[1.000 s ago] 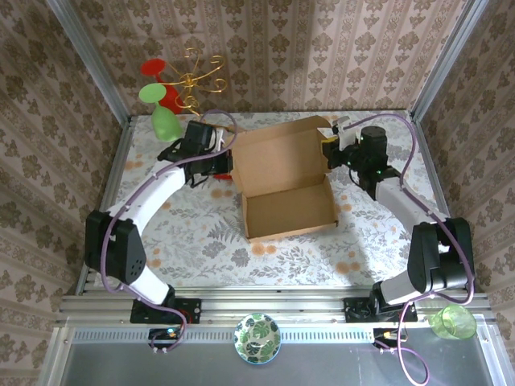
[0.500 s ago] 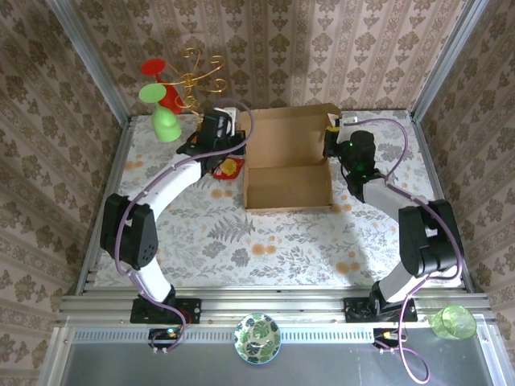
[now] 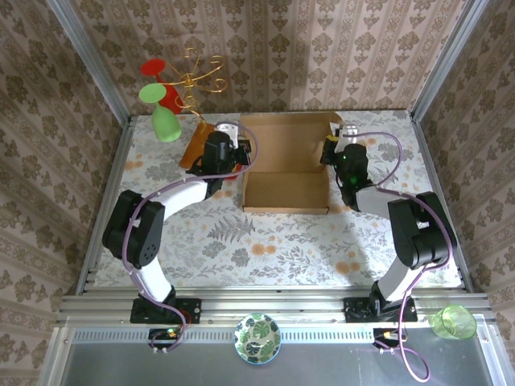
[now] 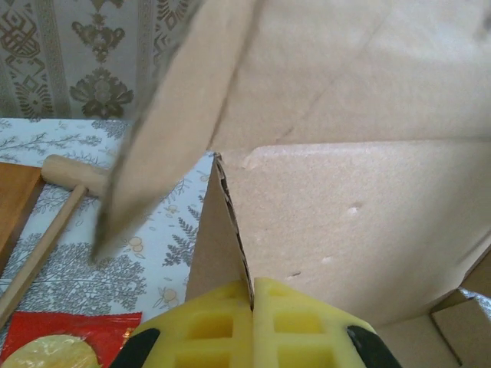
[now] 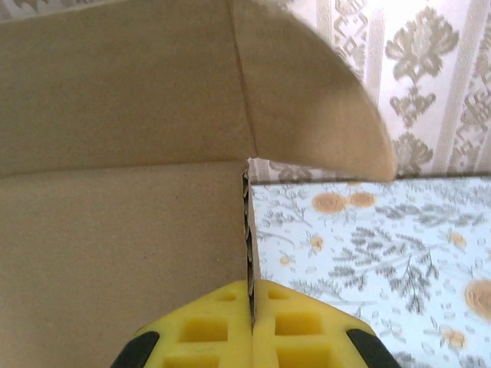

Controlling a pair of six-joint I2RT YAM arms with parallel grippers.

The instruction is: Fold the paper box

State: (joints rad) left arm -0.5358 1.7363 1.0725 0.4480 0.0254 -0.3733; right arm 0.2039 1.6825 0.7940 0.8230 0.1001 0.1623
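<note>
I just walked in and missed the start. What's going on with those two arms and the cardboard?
The two arms are folding a paper box that sits toward the back of the table. The left gripper is shut on the box's left side wall and the right gripper is shut on its right side wall. The tray is formed, and the lid panel is raised at the far side, not yet closed.
</note>
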